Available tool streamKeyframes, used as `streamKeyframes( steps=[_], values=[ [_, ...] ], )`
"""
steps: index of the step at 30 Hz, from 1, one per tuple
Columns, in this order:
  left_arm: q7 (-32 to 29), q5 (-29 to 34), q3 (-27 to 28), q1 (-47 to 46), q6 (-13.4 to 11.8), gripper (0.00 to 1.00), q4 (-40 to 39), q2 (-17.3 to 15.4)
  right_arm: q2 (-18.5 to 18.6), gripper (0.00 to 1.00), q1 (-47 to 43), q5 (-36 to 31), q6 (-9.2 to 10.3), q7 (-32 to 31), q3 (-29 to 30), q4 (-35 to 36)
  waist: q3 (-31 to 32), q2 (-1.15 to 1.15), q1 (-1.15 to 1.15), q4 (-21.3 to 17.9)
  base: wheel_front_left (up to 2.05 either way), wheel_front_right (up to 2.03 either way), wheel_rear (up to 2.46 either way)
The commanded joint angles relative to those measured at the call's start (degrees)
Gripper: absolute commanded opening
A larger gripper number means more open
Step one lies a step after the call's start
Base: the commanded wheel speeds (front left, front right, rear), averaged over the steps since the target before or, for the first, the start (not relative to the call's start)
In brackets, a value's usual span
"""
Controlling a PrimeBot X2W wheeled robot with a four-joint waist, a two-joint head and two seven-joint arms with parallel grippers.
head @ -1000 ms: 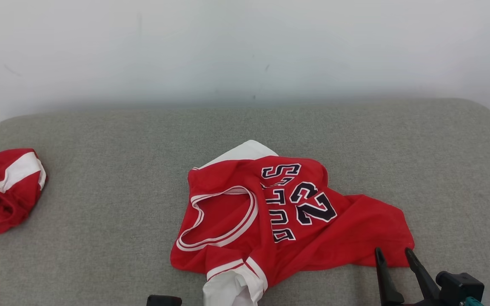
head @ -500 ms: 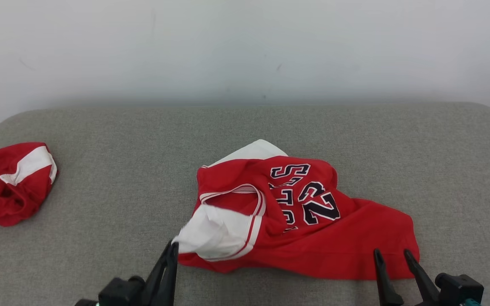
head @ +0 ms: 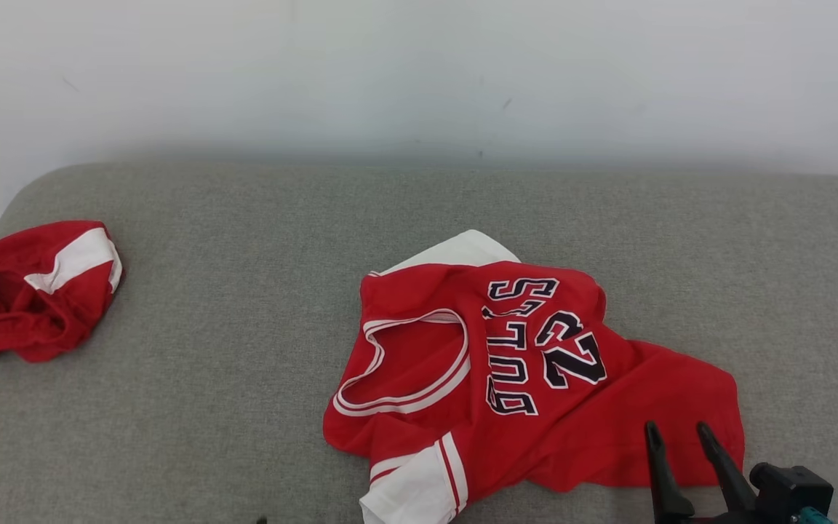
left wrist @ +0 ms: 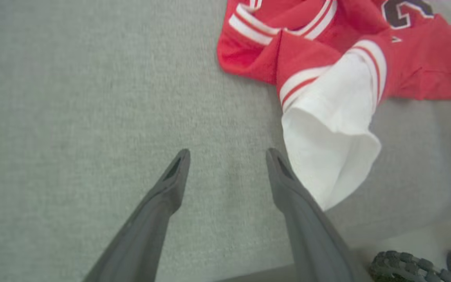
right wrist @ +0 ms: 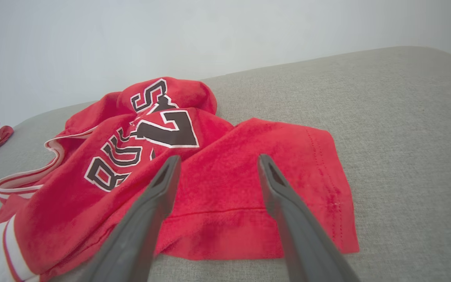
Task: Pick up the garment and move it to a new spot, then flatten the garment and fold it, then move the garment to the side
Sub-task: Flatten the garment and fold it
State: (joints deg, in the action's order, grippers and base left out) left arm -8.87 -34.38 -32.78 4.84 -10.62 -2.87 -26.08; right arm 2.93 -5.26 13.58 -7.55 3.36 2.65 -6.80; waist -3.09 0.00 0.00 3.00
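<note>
Status: garment (head: 535, 378), a red jersey with white sleeves, lies crumpled near the middle of the grey padded tabletop (head: 230, 218), toward the near edge. It is neither flat nor folded: the body is bunched and 1 white sleeve (left wrist: 327, 149) is rucked out toward the near edge.

Judgement: whether the move to a new spot is done cannot be told. Flattening, folding and the move to the side are all left.

Orientation: neck opening faces the robot's left and the hem lies at its right, so the long axis runs left to right, with the hem end slightly nearer the robot.

Left tool (left wrist: 228, 152): jaws wide, empty, over bare tabletop just beside the white sleeve.

Right tool (head: 677, 429): jaws wide, empty, at the hem.

A 2nd red garment (head: 33, 291) lies well apart at the far left.
</note>
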Motion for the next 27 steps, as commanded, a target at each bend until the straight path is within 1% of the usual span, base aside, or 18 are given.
streamKeyframes(
  steps=[1, 3, 5, 6, 8, 10, 14, 15, 16, 17, 18, 22, 25, 26, 27],
  values=[
    [0.93, 1.03, 0.14, -1.71, -0.03, 1.00, -0.29, 0.62, -0.06, 1.00, 0.33, 0.26, 0.13, 0.04, -0.15, -0.22, -0.04, 0.00, 0.00, 0.73, 0.00, 0.00, 0.00],
    [2.27, 1.33, -0.11, -4.53, 1.13, 1.00, 0.56, 2.18, -0.08, 1.00, 0.56, 0.50, 0.13, 0.12, -0.55, -0.56, -0.01, 0.00, 0.00, 0.92, 0.00, 0.00, 0.00],
    [1.79, 1.59, -1.57, -7.52, 2.80, 1.00, 2.97, 3.56, -0.04, 1.00, 0.94, 0.58, 0.13, 0.20, -0.91, -0.93, 0.07, 0.00, 0.00, 0.80, 0.00, 0.00, 0.00],
    [1.34, 1.10, -2.24, -8.80, 3.71, 1.00, 4.17, 4.79, -0.06, 1.00, 1.20, 0.66, 0.13, 0.16, -1.13, -1.04, 0.13, 0.00, 0.00, 0.57, 0.00, 0.00, 0.00],
    [0.69, 0.84, -3.35, -11.10, 4.73, 1.00, 6.94, 6.51, -0.04, 1.00, 1.58, 0.64, 0.13, 0.24, -1.28, -1.10, 0.13, 0.00, 0.00, 0.04, 0.00, 0.00, 0.00],
    [-0.25, 0.41, -4.07, -12.69, 5.17, 1.00, 9.82, 8.12, -0.05, 1.00, 1.52, 0.30, 0.13, 0.27, -1.19, -1.15, 0.11, 0.00, 0.00, -0.55, 0.00, 0.00, 0.00],
    [-2.98, -0.81, -5.80, -14.90, 6.96, 1.00, 14.25, 9.98, -0.04, 1.00, 1.30, 0.25, 0.13, 0.33, -0.98, -1.24, -0.16, 0.00, 0.00, -2.05, 0.00, 0.00, 0.00],
    [-3.88, -0.90, -6.22, -15.20, 7.21, 0.74, 15.07, 10.01, -0.05, 1.00, 1.19, 0.28, 0.13, 0.40, -0.96, -1.23, -0.22, 0.00, 0.00, -2.35, 0.00, 0.00, 0.00],
    [-4.54, -0.97, -6.55, -15.55, 7.53, 0.42, 15.62, 10.04, -0.06, 1.00, 1.06, 0.38, 0.13, 0.51, -0.87, -1.23, -0.28, 0.00, 0.00, -2.58, 0.00, 0.00, 0.00],
    [-4.84, -0.76, -6.96, -15.99, 7.76, 0.26, 15.85, 9.95, -0.07, 1.00, 0.94, 0.47, 0.13, 0.60, -0.88, -1.19, -0.36, 0.00, 0.00, -2.81, 0.00, 0.00, 0.00],
    [-4.92, -0.26, -7.33, -16.27, 8.26, 0.00, 15.85, 9.76, -0.06, 1.00, 0.83, 0.49, 0.13, 0.64, -0.85, -1.15, -0.42, 0.00, 0.00, -2.98, 0.00, 0.00, 0.00],
    [-3.81, 2.40, -9.59, -17.00, 9.83, 0.00, 13.70, 8.69, -0.07, 1.00, 0.63, 0.58, 0.13, 0.70, -0.75, -0.93, -0.58, 0.00, 0.00, -3.39, 0.00, 0.00, 0.00],
    [-4.74, 4.12, -12.58, -16.38, 11.21, 0.01, 10.40, 8.31, -0.06, 1.00, 0.56, 0.56, 0.13, 0.70, -0.48, -0.67, -0.67, 0.00, 0.00, -3.36, 0.00, 0.00, 0.00],
    [-5.16, 3.68, -13.20, -15.76, 11.72, 0.40, 9.16, 8.56, -0.06, 1.00, 0.53, 0.53, 0.13, 0.69, -0.36, -0.60, -0.73, 0.00, 0.00, -3.27, 0.00, 0.00, 0.00],
    [-5.87, 2.83, -13.43, -15.07, 11.77, 1.00, 8.31, 8.88, -0.07, 1.00, 0.55, 0.51, 0.13, 0.68, -0.34, -0.61, -0.80, 0.00, 0.00, -3.17, 0.00, 0.00, 0.00]
  ],
)
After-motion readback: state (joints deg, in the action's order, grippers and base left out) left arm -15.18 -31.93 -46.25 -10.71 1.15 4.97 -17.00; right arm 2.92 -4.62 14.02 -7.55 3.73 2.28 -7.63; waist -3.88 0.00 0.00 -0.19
